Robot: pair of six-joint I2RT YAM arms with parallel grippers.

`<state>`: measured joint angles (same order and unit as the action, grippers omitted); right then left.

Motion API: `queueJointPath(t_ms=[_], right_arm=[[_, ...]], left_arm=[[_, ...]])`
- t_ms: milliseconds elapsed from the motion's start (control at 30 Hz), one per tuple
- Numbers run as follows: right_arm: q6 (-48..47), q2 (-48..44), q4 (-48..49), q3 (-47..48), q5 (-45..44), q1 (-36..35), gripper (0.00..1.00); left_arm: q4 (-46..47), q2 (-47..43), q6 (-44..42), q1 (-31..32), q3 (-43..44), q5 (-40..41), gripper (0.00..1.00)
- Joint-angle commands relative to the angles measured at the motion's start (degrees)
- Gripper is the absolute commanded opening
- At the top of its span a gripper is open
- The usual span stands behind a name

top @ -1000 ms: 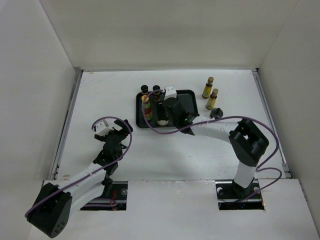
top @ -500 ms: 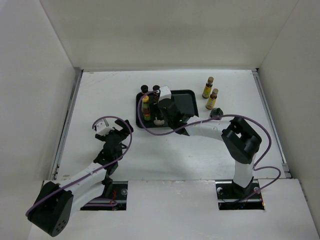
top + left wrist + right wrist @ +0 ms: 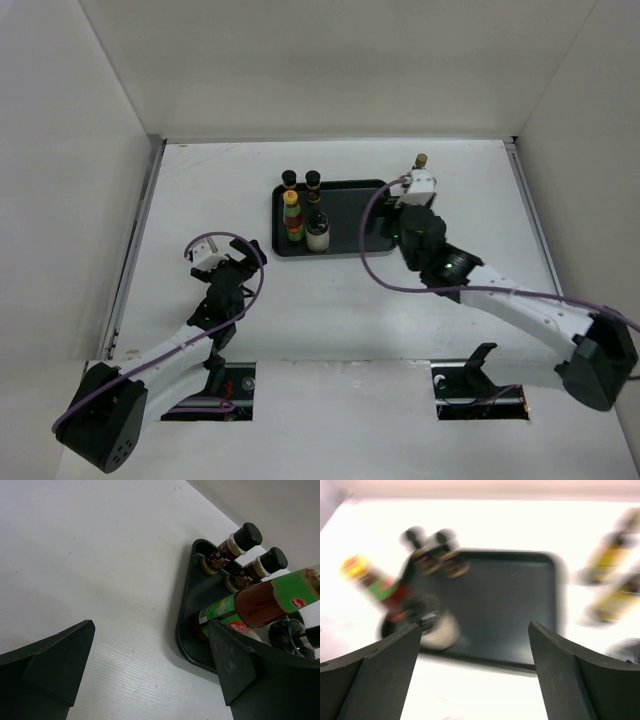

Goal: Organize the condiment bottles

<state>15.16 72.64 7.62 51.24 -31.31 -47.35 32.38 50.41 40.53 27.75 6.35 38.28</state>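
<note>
On the black tray (image 3: 350, 215) stand two short dark black-capped bottles (image 3: 289, 180) (image 3: 313, 181), the red bottle with the yellow cap (image 3: 293, 216) and a pale dark-capped jar (image 3: 318, 233). My right gripper (image 3: 400, 215) is open and empty, over the table at the tray's right edge. Its blurred wrist view faces the tray (image 3: 505, 595), with two yellow-labelled bottles (image 3: 607, 555) (image 3: 620, 597) and a dark jar cap (image 3: 625, 650) to the right. From above only one yellow-labelled bottle's cap (image 3: 421, 158) shows past the arm. My left gripper (image 3: 240, 258) is open and empty, left of the tray.
In the left wrist view the tray's rim (image 3: 185, 625) lies ahead to the right, with the two dark bottles (image 3: 232, 547) and the red bottle (image 3: 265, 602) on it. White walls close in the table at the back and both sides.
My right gripper has left the tray's left part and swung right to the tray's right edge. The pale jar stays on the tray by the red bottle. The left arm has not moved.
</note>
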Motion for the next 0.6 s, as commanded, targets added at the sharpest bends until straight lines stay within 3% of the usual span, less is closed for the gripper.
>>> queueJointPath(t_ms=[0,100,200,567], right_arm=[[1.01,-7.84,-4.44,-5.44,-11.29,7.29,0.96],[2.42,-11.64,-6.12,-8.96,-13.60,13.89,0.99],[4.26,-10.77,-8.40,-9.41,-9.31,19.17,1.00],[8.30,1.18,-4.19,-7.91,-0.16,25.07,1.00]], left_arm=[[2.60,-0.23,0.77,-0.20,0.33,-1.19,1.00],[2.95,0.56,1.12,-0.19,0.50,-1.46,1.00],[2.69,1.53,1.21,-0.20,0.94,-1.98,1.00],[3.30,2.32,1.83,-0.46,0.86,-3.13,1.00]])
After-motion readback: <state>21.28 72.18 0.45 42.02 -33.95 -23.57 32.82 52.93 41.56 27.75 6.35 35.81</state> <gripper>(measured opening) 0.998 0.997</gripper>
